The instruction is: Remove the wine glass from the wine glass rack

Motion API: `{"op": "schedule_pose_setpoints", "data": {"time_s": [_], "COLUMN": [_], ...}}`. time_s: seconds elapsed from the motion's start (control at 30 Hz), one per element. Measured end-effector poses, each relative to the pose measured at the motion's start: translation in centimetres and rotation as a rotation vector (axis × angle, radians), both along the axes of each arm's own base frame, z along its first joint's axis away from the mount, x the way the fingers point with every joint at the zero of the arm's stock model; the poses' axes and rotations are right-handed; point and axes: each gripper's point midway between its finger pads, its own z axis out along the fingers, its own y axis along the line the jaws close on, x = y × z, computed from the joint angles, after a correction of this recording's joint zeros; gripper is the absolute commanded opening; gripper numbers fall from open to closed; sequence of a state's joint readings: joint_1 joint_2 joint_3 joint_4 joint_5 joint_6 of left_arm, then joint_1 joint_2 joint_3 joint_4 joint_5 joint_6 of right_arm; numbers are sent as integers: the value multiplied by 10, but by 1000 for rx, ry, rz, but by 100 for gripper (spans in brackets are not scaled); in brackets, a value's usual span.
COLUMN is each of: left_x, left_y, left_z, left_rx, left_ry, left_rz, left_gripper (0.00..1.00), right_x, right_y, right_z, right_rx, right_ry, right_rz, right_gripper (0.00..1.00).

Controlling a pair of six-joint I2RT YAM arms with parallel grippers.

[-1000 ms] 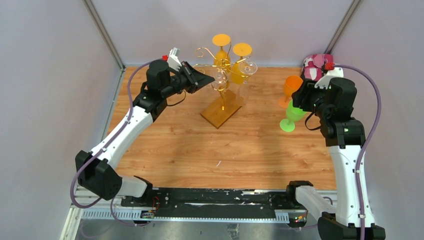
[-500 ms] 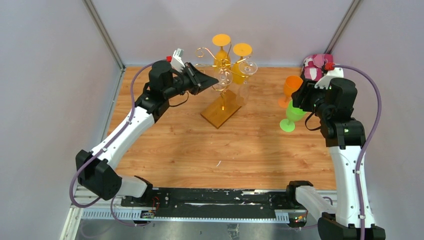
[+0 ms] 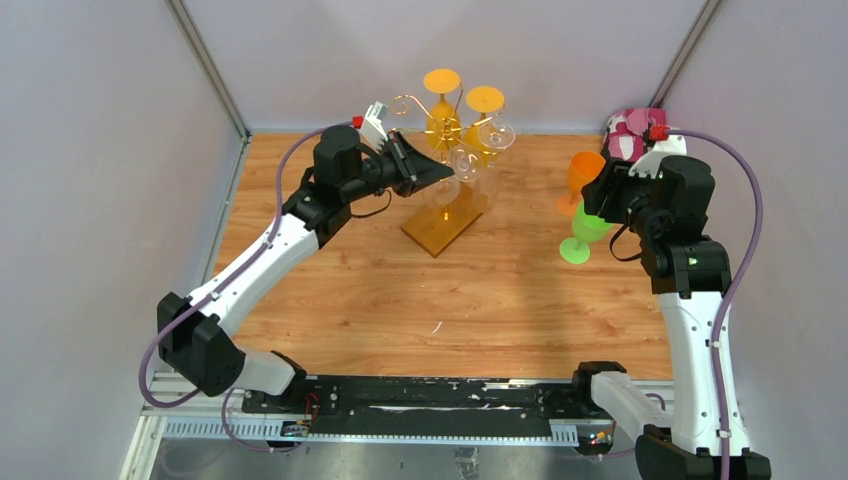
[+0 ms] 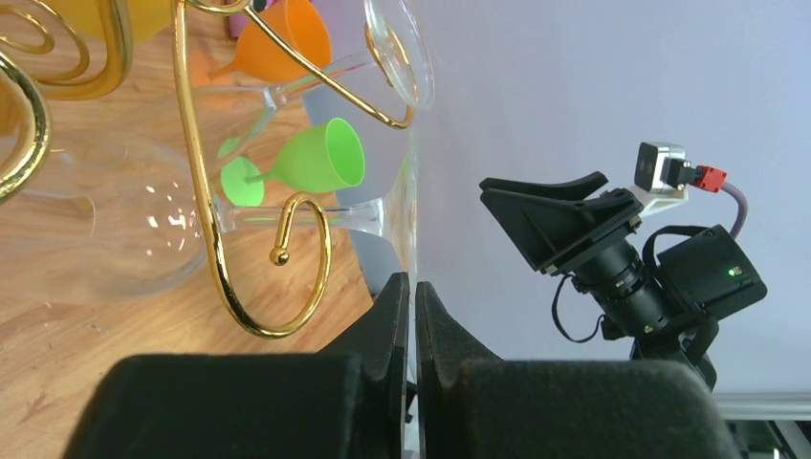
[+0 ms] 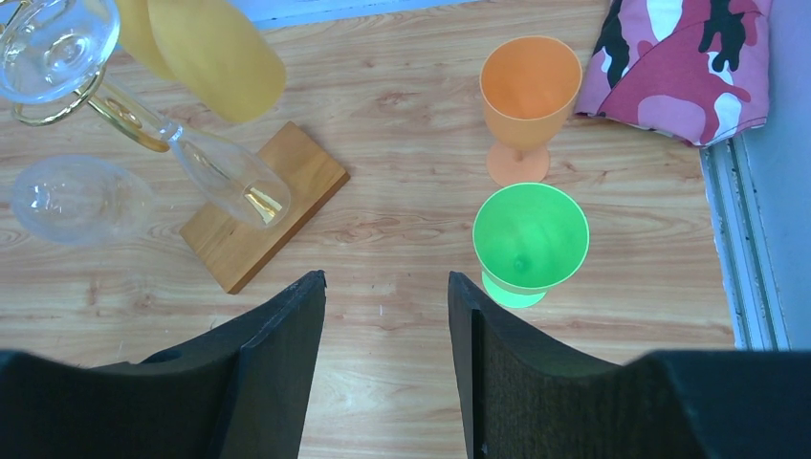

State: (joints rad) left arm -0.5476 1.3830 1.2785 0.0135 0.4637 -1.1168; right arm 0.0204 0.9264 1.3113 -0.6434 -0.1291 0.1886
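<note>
left gripper (image 4: 413,292): reaches over the far middle of the table (image 3: 400,290) to the left side of the wine glass rack (image 3: 447,150). fingers pressed together, only a hairline seam between them. the thin edge of the foot of the wine glass (image 4: 115,234) runs down into that seam, so the grip is on the rim of the foot. wine glass: clear, on the rack, its stem lying through a gold curl of one rack arm. in the left wrist view the bowl is to the left and the foot is at the fingertips. from above it sits on the near-left side of the rack's upper arms, over the wooden base. rack: upright at the far middle of the table, amber base turned at an angle to the table edges. also hanging on it are two yellow glasses (image 3: 443,80) at the far side, feet upward, and a second clear glass (image 3: 495,134) on the right. right gripper (image 5: 387,282): fingers apart, nothing between them, held above the table on the right, well apart from the rack. just beyond it stands a green glass (image 5: 529,239) and farther back an orange glass (image 5: 529,91), both upright, mouths up, close together. a pink camouflage cloth (image 5: 684,62) lies in the far right corner.
</note>
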Motion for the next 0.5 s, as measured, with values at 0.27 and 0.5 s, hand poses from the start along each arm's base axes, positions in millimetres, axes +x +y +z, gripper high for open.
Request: {"op": "schedule_pose_setpoints", "data": {"time_s": [0.27,0.5], "left_x": [-12,-51], "left_y": [1,15], "left_z": [13,59], "left_rx": [-23,-95], "left_ry": [-14,-85], "left_rz": [-12,-52], "left_gripper": [0,0], "right_x": [0,-2], "right_y": [4,19], "right_z": [0,-5], "right_rx": [12,59], "right_ry": [-1,6], "right_rz": [18,90], "right_gripper": [55,55]}}
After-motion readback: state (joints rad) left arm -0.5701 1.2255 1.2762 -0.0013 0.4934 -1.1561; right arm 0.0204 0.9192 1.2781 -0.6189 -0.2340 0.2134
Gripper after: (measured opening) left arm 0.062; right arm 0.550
